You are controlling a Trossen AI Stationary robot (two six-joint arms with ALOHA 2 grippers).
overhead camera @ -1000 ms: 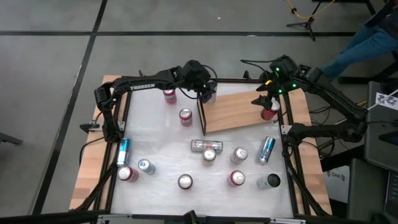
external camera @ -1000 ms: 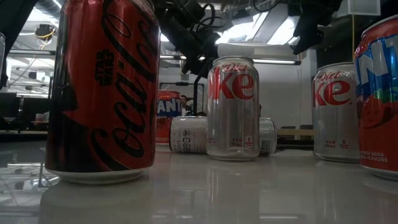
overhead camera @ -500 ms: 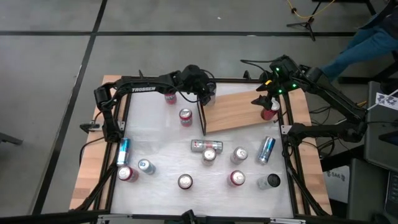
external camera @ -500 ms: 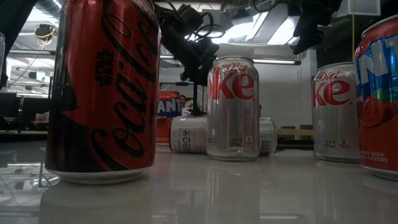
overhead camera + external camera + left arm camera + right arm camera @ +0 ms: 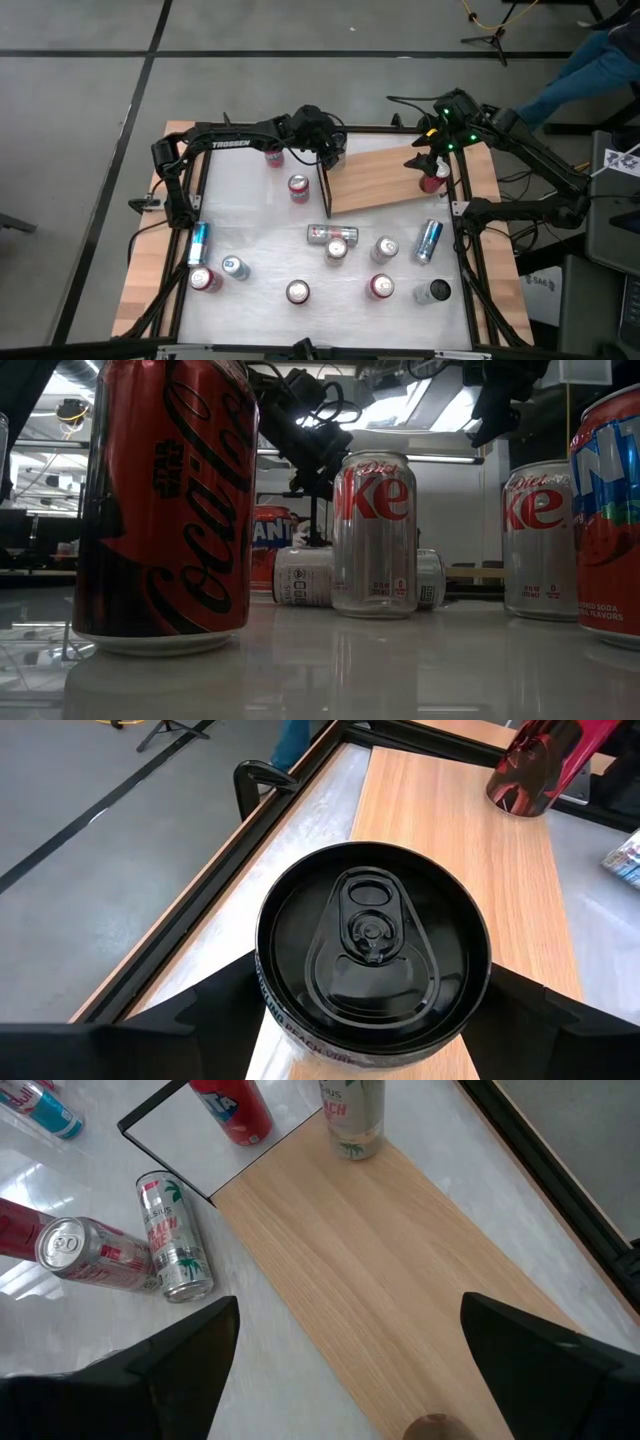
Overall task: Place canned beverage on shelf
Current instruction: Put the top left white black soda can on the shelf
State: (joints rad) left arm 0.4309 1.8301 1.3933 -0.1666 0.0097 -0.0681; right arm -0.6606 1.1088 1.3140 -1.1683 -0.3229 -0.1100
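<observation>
Left gripper (image 5: 332, 152) stands over the shelf's (image 5: 385, 180) frame end, a black-topped can (image 5: 372, 945) upright between its parted fingers

The shelf board is largest; the can rests on it at the frame end, long axis vertical, straight below the left gripper. Right gripper (image 5: 428, 160), released, hovers at the opposite end by a red can (image 5: 435, 178). Since the earlier frame the left arm shifted slightly and its fingers widened

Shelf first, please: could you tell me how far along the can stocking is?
Done: a red can stands at the shelf's right end, by the open right gripper. In hand: the left gripper surrounds a black-topped can at the shelf's left end. Left: many cans on the table.
</observation>
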